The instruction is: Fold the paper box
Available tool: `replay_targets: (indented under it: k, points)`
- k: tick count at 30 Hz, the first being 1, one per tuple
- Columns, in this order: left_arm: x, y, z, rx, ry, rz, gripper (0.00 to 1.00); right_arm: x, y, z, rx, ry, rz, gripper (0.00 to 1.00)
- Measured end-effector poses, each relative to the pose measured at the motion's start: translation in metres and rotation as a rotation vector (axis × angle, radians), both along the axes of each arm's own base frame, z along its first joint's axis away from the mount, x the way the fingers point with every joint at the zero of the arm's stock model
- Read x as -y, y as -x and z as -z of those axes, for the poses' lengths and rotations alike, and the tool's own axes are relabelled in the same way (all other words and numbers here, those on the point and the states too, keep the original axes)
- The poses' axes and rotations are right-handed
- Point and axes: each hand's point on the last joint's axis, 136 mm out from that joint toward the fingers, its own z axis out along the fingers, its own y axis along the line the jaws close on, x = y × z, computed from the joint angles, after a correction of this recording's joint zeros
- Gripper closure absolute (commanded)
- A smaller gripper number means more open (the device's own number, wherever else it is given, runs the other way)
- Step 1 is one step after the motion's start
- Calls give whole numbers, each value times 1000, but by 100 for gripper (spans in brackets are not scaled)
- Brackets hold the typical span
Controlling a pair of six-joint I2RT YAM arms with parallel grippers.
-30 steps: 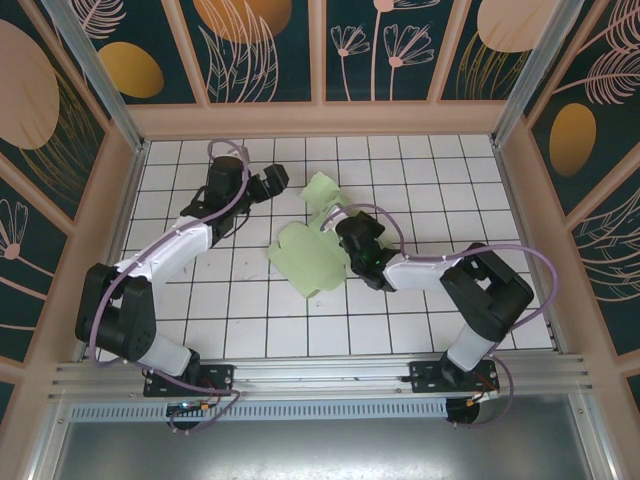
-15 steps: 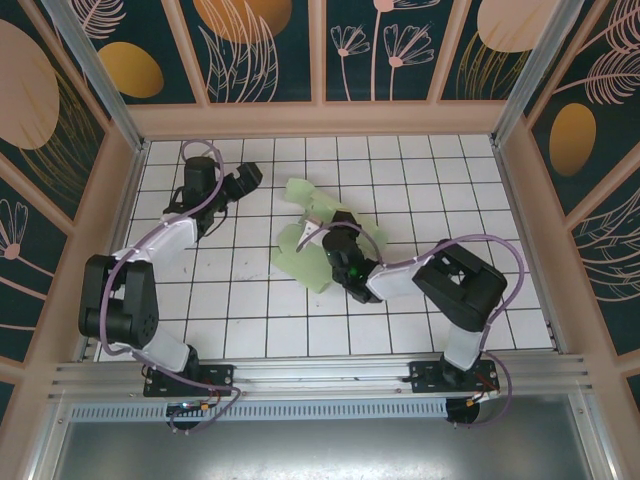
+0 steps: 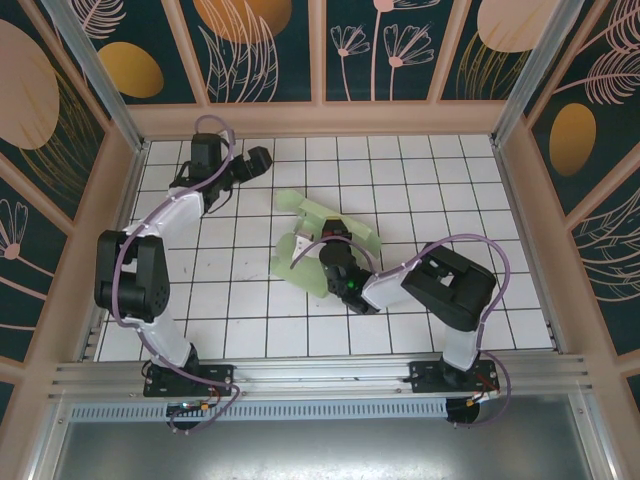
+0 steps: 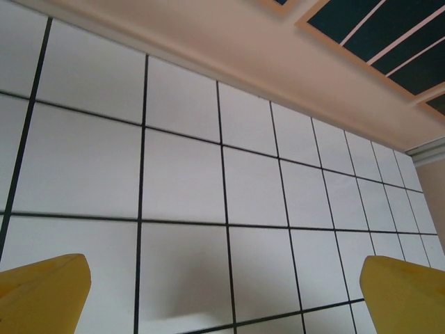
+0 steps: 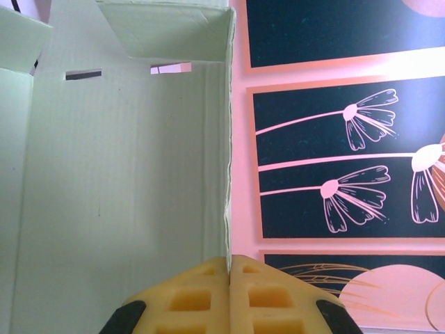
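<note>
ITEM: paper box (image 3: 345, 222), pale mint card, part-folded.
LOC: centre of the white tiled table (image 3: 450, 200), just ahead of the right arm.
AXIS: top view, longest panel strip runs diagonally, far-left to right; second lobe lies nearer, to the left. Overall long axis can't be fixed.
DETAIL: right wrist view, box (image 5: 118, 174) interior faces cam; two slots near top, flap folded in above them.
R gripper (image 3: 322, 243) (image 5: 229, 268): yellow pads pressed together, pinching the card's upright side edge.
L gripper (image 3: 262, 160) (image 4: 224, 292): fingers spread wide over far-left tiles, well apart from box.
</note>
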Motion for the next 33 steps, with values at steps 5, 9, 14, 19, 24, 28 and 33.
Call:
replay_targets:
  k: [5,9,14,19,24,28,33]
  points:
    - [13,-13,3,2,-31,76,5,0,2,13,-16,21,-3,100]
    - [16,-16,34,-43,-84,113,10,2,4,16,-21,15,6,100]
    - [18,-29,72,-104,-131,140,20,5,5,19,-29,3,14,100]
    - [24,-31,103,-160,-130,188,37,7,6,22,-38,-7,18,100]
    - [35,-23,117,-189,-103,253,48,7,6,22,-40,-15,19,100]
    - [47,-17,121,-196,-88,301,54,7,6,22,-41,-17,19,100]
    - [60,-9,122,-196,-65,356,59,8,6,23,-43,-17,20,100]
